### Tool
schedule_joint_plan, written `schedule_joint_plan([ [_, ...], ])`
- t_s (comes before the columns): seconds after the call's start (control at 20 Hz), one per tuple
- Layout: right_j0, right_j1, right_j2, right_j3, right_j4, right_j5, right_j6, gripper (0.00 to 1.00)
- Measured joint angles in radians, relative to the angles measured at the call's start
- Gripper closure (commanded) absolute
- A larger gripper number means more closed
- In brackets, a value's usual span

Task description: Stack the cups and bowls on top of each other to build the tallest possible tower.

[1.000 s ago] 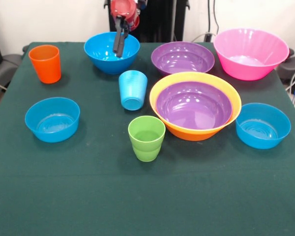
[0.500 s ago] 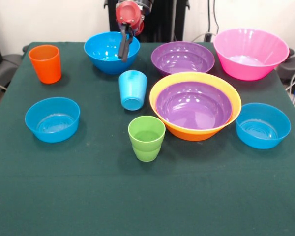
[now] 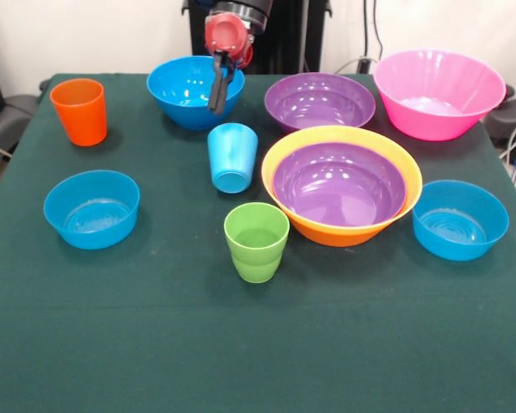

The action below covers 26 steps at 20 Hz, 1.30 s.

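Note:
My gripper (image 3: 216, 108) hangs at the back of the table, in front of the right rim of a blue bowl (image 3: 182, 91). Just in front of it, the light blue cup (image 3: 232, 157) lies on its side with its base toward the camera. The green cup (image 3: 256, 243) stands upright in the middle. An orange cup (image 3: 79, 112) stands at the far left. A purple bowl (image 3: 340, 185) sits nested inside the orange-yellow bowl (image 3: 344, 234). Another purple bowl (image 3: 319, 101) and the pink bowl (image 3: 439, 93) stand at the back right. Blue bowls sit at the left (image 3: 92, 209) and at the right (image 3: 460, 220).
A dark green cloth (image 3: 241, 344) covers the table, with a wide bare stretch along the front. Cables and dark equipment show beyond the back corners.
The gripper has shifted a little to the right and lower, from over the blue bowl's middle to its right rim. No cup or bowl has moved.

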Motion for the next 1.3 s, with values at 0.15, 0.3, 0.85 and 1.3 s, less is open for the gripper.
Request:
schedule_joint_plan([
  [0.15,-0.004,0.017,0.000,0.000,0.000,0.000,0.000,0.00],
  [0.3,-0.010,0.030,0.000,0.000,0.000,0.000,0.002,0.00],
  [0.85,-0.035,0.066,0.001,-0.001,0.000,0.000,0.055,0.00],
  [1.3,-0.035,0.074,0.005,-0.001,0.000,0.000,0.104,0.00],
])
